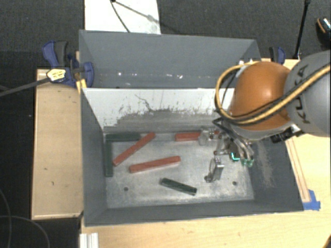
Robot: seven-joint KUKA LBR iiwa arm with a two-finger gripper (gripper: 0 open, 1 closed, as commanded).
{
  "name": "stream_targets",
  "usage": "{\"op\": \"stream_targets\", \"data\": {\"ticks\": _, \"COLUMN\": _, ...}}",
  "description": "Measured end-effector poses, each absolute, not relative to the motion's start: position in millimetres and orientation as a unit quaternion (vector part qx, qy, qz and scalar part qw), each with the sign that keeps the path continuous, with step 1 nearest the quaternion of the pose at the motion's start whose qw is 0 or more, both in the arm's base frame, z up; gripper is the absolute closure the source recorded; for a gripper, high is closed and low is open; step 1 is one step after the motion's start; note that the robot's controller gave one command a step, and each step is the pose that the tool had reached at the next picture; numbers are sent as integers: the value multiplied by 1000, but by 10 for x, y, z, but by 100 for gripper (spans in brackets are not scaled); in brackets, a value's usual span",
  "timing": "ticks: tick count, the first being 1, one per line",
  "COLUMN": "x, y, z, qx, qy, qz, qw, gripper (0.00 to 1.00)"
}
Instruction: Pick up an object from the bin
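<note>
I am at the reaching step; nothing has been picked up yet. My arm comes in from the right, with its round orange cover over the right side of the bin; the pincer hangs low below the cover, over the right part of the floor. I cannot tell if the pincer is open or closed, and I see no thing in its grip; the floor under it looks bare.

Close to it is a dark green stick; it lies flat near the front wall, just to the left of the pincer, a little tilted. A short red block lies by the back wall, up and to the left of the pincer. Further left are a long red stick in the middle and a second red stick lying slanted behind it; a dark green piece sits along the left wall. Most of them lie apart from each other, but there is little room between the slanted red stick and the dark green piece.

I think the dark green stick is the easy pick, since it is close. For that I would slide the pincer left until it is over the middle of the stick; then turn it so it closes across the thin side, not along the length; then go down close to the floor, close, and lift. The stick lies flat and low, so I must get right down to it, or the pincer may close on air.
</note>
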State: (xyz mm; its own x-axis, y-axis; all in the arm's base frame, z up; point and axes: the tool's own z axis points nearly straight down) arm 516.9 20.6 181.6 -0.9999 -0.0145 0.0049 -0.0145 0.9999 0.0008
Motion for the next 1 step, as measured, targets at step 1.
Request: {"op": "stream_targets", "data": {"ticks": 1, "x": 5103, "y": 1279, "z": 661, "qx": 23, "qy": -1000, "qz": -2, "qw": 2, "gripper": 0}}
